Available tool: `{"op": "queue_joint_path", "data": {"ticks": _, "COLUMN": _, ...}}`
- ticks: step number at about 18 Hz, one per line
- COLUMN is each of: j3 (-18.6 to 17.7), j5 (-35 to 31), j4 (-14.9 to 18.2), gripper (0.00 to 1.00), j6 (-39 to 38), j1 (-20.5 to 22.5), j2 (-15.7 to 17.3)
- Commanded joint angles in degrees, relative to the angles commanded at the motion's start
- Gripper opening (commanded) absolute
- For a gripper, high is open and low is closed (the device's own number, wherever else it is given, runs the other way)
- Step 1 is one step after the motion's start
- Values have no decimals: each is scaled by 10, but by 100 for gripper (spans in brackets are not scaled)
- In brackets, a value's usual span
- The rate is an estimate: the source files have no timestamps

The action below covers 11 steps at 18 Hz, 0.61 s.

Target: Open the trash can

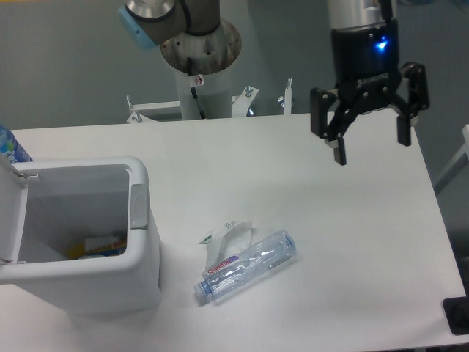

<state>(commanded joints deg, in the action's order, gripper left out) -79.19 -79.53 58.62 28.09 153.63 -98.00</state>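
Gripper [371, 149] hangs with black fingers spread, grasping nothing, above your table's [352, 242] far right. Boxy white plastic trash can [84, 238] sits front left, lid up, near a crumpled clear bottle [245, 265].

The trash can [80, 242] stands at the near left of the table [308, 242], its lid [11, 213] swung up on its left side and items [99, 246] lying inside. To its right, near the table's middle front, lies a bottle [245, 265] on its side with a crumpled wrapper [227, 236] touching it behind. The gripper [370, 150] hangs above the far right part of the table, well apart from both
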Motion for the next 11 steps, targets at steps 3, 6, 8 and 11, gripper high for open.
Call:
{"op": "queue_joint_path", "data": {"ticks": 3, "j3": -17, "j5": -64, "j4": 31, "gripper": 100, "j6": 144, "j1": 11, "j2": 0}}
{"op": "queue_joint_path", "data": {"ticks": 6, "j3": -24, "j5": -96, "j4": 34, "gripper": 100, "j6": 219, "j1": 20, "j2": 0}}
{"op": "queue_joint_path", "data": {"ticks": 8, "j3": -25, "j5": -96, "j4": 33, "gripper": 100, "j6": 231, "j1": 26, "j2": 0}}
{"op": "queue_joint_path", "data": {"ticks": 11, "j3": -24, "j5": -97, "j4": 32, "gripper": 100, "j6": 231, "j1": 32, "j2": -2}}
